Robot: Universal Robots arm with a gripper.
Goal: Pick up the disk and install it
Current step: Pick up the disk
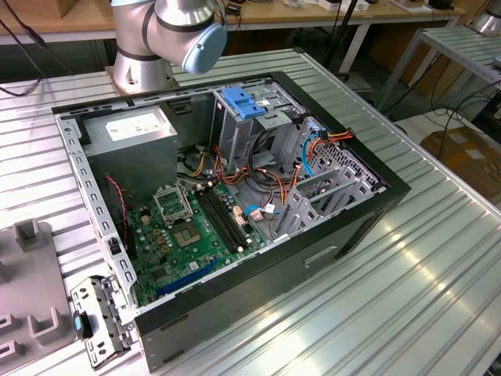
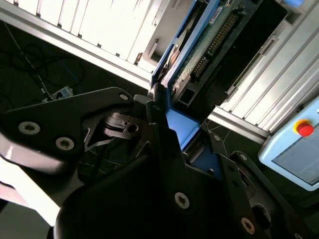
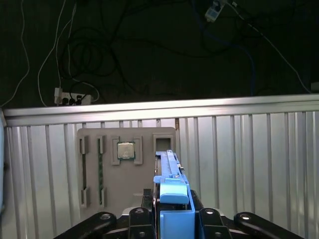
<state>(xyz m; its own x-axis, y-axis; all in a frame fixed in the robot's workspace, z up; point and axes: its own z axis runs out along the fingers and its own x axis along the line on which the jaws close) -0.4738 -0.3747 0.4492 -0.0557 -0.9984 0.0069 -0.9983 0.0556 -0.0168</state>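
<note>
The disk stands edge-on between my gripper's black fingers, its bright-blue carrier rail facing the first wrist camera. In the second wrist view the same disk shows its green circuit board side and blue rail, with the gripper shut on its lower end. It is held in the air above the ribbed metal table, near the table's edge. In the exterior view the open computer case lies on its side on the table, below the arm's base.
A grey fixture plate holding a square chip lies on the table under the disk. Inside the case are a green motherboard, a tall metal cage with a blue latch and orange and blue cables. A loose metal bracket lies beside the case.
</note>
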